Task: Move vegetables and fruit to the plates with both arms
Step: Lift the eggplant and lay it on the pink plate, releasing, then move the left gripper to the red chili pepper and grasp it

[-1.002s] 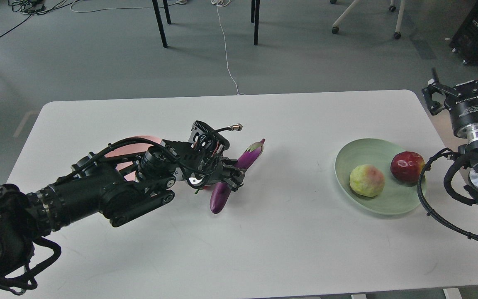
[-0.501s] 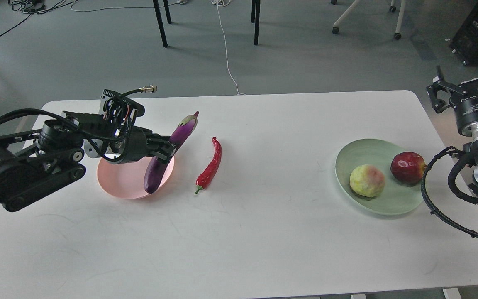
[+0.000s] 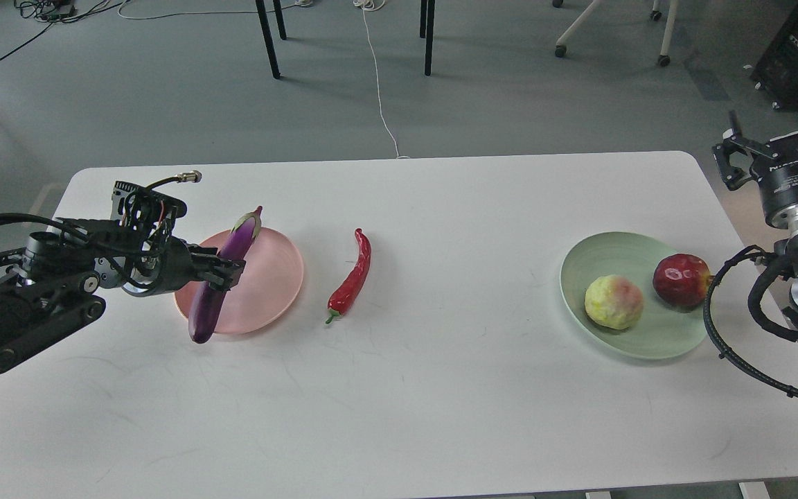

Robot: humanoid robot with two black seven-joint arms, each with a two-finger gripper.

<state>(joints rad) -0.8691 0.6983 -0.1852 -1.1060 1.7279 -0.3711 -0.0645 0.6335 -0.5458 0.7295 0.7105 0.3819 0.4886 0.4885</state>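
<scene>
My left gripper point(image 3: 222, 272) is shut on the purple eggplant point(image 3: 222, 272)'s middle and holds it tilted over the left part of the pale pink plate point(image 3: 267, 277). The red chili pepper point(image 3: 352, 277) lies on the table just right of that plate. The mint green plate point(image 3: 648, 333) at the right holds the yellow-green ball point(image 3: 612, 301) and the dark red pomegranate point(image 3: 680, 279). My right gripper point(image 3: 780, 135) is raised beyond the table's right edge, fingers spread and empty.
White table point(image 3: 440, 416) with rounded corners. Black chair legs point(image 3: 267, 41) and a white cable point(image 3: 378, 83) are on the floor behind it. My right arm's cable loop point(image 3: 711, 326) hangs over the green plate's right rim.
My left gripper has carried the eggplant leftwards from beside the chili to over the pink plate, then a little lower and further left. The chili has come into view. The right arm has barely moved.
</scene>
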